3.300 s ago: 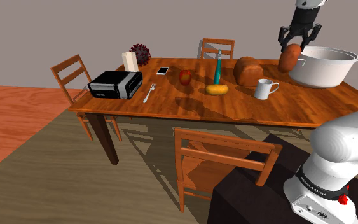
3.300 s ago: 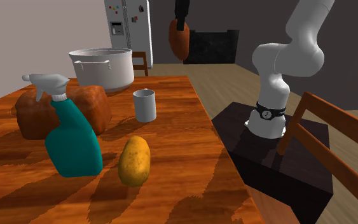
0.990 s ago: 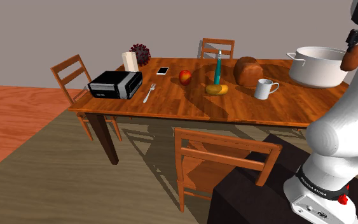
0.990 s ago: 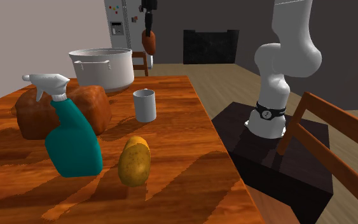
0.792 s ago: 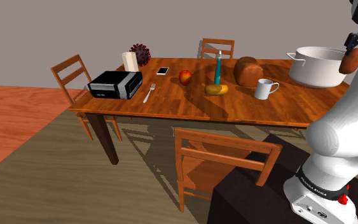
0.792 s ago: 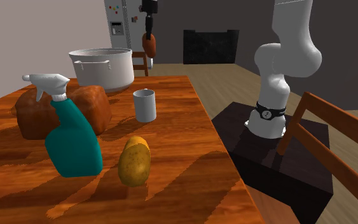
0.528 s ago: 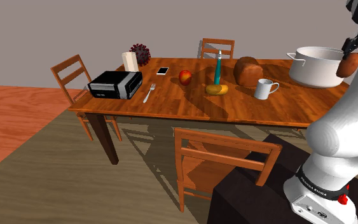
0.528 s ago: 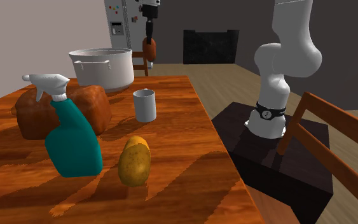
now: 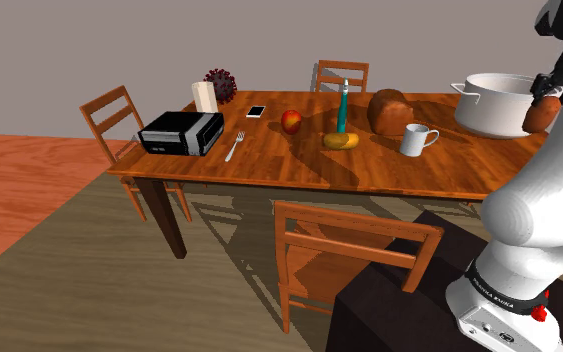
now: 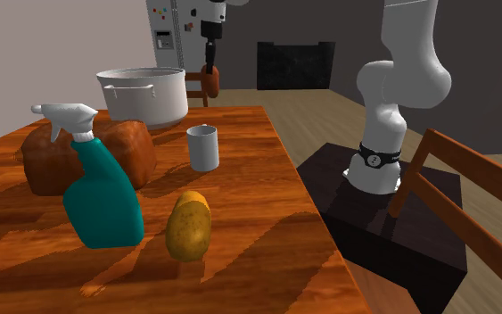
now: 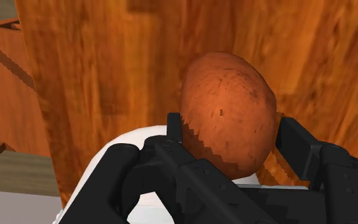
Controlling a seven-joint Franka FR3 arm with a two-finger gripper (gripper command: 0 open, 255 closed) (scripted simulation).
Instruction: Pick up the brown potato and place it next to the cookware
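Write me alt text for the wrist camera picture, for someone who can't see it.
A reddish-brown potato is clasped between the two black fingers of the robot's hand, seen from just behind the fingers. Behind the potato lies the striped wood grain of a table.

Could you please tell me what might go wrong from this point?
The reddish-brown potato, clasped in the end effector, hangs close beside the white pot; lowering it could knock the pot's rim. It is rounded, and an edge of the table lies near, so it may roll off once released.
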